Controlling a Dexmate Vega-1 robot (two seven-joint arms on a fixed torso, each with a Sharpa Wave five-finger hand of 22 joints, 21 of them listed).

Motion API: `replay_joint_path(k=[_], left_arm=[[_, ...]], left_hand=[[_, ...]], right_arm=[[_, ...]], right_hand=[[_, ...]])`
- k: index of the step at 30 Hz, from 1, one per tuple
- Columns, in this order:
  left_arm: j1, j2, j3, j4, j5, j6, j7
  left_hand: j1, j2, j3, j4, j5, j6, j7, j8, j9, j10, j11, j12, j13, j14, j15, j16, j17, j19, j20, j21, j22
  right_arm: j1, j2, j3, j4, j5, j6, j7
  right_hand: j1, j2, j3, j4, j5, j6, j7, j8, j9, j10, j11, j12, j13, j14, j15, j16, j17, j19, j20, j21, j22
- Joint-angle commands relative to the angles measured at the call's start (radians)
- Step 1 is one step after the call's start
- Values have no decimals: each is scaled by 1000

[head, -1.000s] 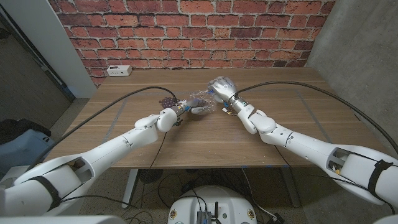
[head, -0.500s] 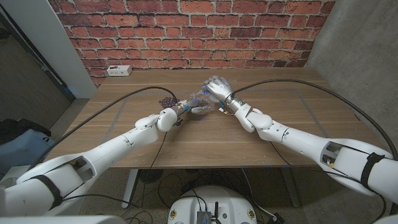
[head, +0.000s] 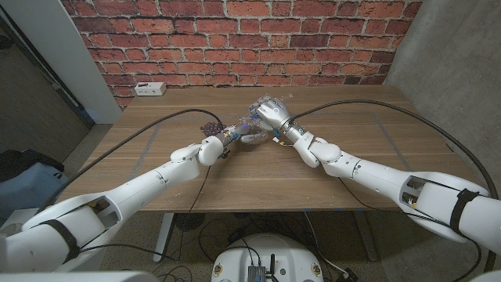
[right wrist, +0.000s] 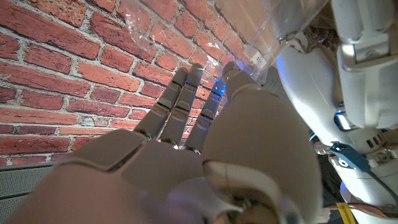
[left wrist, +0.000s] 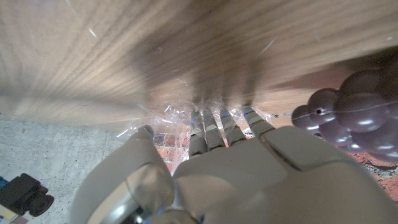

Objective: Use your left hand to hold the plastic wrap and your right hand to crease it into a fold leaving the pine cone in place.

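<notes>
A crumpled sheet of clear plastic wrap point(head: 252, 125) lies at the middle of the wooden table point(head: 258, 184). My left hand point(head: 233, 138) holds its near-left part, with fingers point(left wrist: 214, 124) pressing the wrap point(left wrist: 165, 115) to the wood. My right hand point(head: 272, 112) is raised over the wrap's right side, and a lifted edge of wrap point(right wrist: 273, 28) is caught at its fingertips point(right wrist: 186, 84). A dark purple knobbly cluster point(head: 210, 125), like a bunch of grapes point(left wrist: 348, 109), sits just left of the wrap, beside my left hand.
A white socket box point(head: 149, 88) sits at the table's back left corner. Black cables point(head: 168, 120) trail across the table from both arms. A brick wall stands behind the table. My left hand is close beside the right hand.
My right hand has moved left toward the left hand and carried the lifted wrap over with it. The left hand and the purple cluster have stayed put.
</notes>
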Motion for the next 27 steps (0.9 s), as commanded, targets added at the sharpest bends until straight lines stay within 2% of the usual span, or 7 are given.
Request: replay_joint_path(k=[1,16,23,27], left_arm=[[5,3,1,-5,2,-2,6],[31,16,-11,-36,6,8,34],[66,22,-38,-73,15,47,94],[99,19,-56,-111,39,112,158]], left_hand=[[-1,-10,3,-8,8,-3,3,3,1,2,0,-1,2,-3,1,0,1,6,3,4,5],[4,-27,-1,-21,8,0,1,5,1,5,-2,0,2,1,-1,1,0,10,6,4,3],[24,-43,0,-44,9,9,-21,8,1,8,-7,0,1,13,5,5,0,16,9,4,2],[38,-61,-3,-64,7,10,-42,8,2,17,-10,4,2,30,26,8,1,-5,40,-5,1]], right_arm=[[2,9,-12,9,20,43,-18],[4,16,-11,13,31,62,-11],[1,12,-11,3,26,52,-2],[-1,11,-10,0,23,44,2]], right_hand=[[7,7,-4,2,6,3,-9,-3,2,0,-8,-2,5,-10,-168,-6,3,-6,-51,8,2],[6,9,-17,6,10,9,-12,-9,2,12,-11,2,10,-11,-168,-14,3,-6,-51,16,3],[6,10,-22,7,11,10,-11,-12,1,16,-7,2,12,-8,-169,-15,4,-1,-46,21,2],[7,11,-25,8,12,10,-10,-14,1,16,-6,1,12,-6,-168,-16,4,-1,-44,22,2]])
